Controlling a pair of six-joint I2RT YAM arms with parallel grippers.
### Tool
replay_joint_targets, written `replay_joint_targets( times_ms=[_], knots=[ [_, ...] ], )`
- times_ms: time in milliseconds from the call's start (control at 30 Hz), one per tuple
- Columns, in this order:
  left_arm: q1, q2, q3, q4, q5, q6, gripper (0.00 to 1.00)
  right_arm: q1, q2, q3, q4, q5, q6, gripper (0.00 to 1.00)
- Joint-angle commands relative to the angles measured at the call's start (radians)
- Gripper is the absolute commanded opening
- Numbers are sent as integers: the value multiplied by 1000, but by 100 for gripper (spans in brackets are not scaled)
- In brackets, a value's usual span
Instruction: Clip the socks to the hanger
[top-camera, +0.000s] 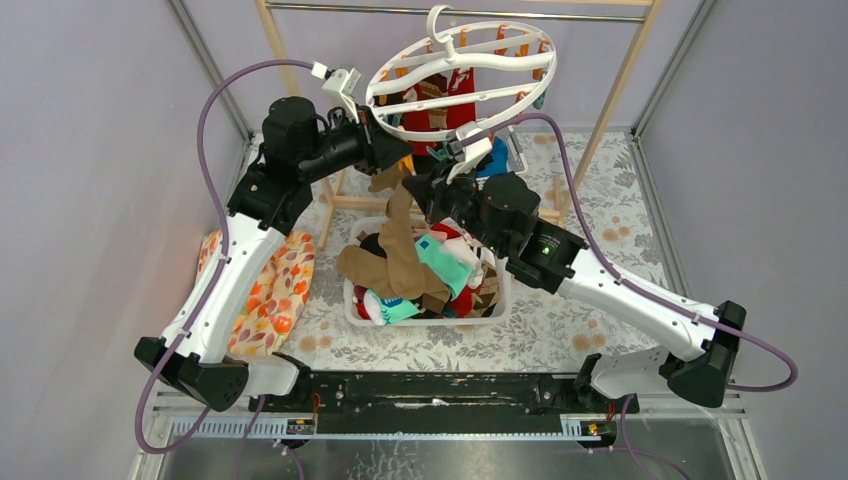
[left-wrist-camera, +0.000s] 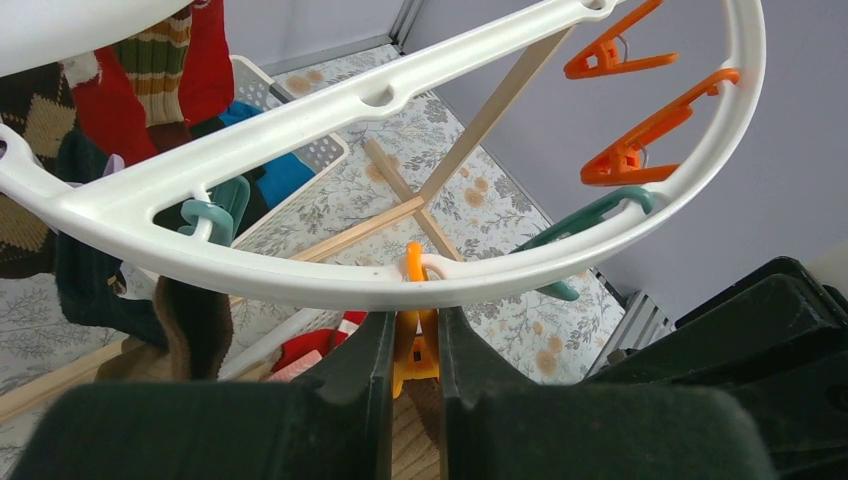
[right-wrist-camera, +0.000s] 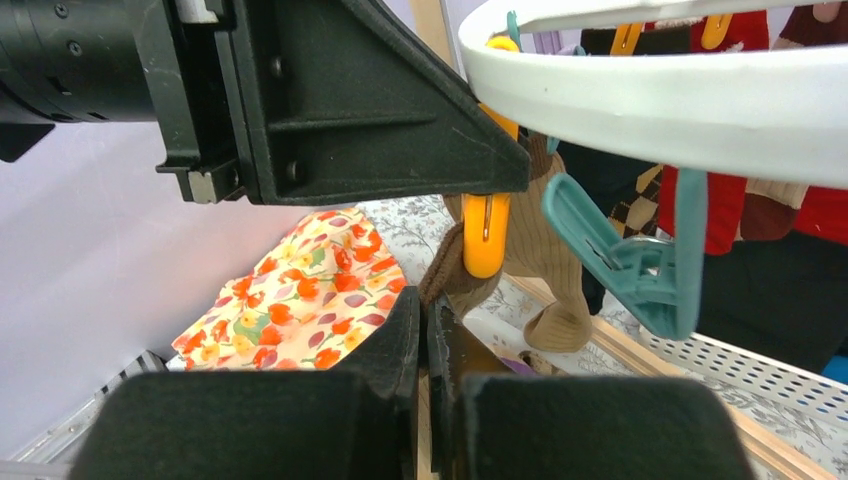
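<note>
Left arm reaches up; left gripper (left-wrist-camera: 412, 325) pinches orange clip (left-wrist-camera: 413, 362) under hanger (left-wrist-camera: 300, 285) rim. Right gripper (right-wrist-camera: 425, 315), raised beside it, clamps tan sock (right-wrist-camera: 540, 250).

Nothing readable anywhere — no text, labels or numbers.

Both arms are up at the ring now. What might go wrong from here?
1. On the left gripper the jaws squeeze the orange clip only with their narrow tips. The clip may slip out and snap shut before the sock is seated.
2. The right gripper pinches the tan sock by a small fold at its edge, so the sock may pull free.
3. The hanger hangs tilted and may swing away. The teal clip next to it could snag the sock.
</note>
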Motion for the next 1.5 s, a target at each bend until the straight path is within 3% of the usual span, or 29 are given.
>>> replay_joint_targets(
  times_ms=[0, 1100, 1467],
  knots=[
    [-8, -8, 10, 16, -25, 30, 0, 9, -18, 57, -9, 27, -32, 0],
    [-9, -10, 17, 16, -38, 54, 0, 7, -55, 36, -4, 65, -28, 0],
    [-8, -12, 32, 16, -19, 24, 0, -4, -85, -131, 63, 59, 83, 0]
  ],
)
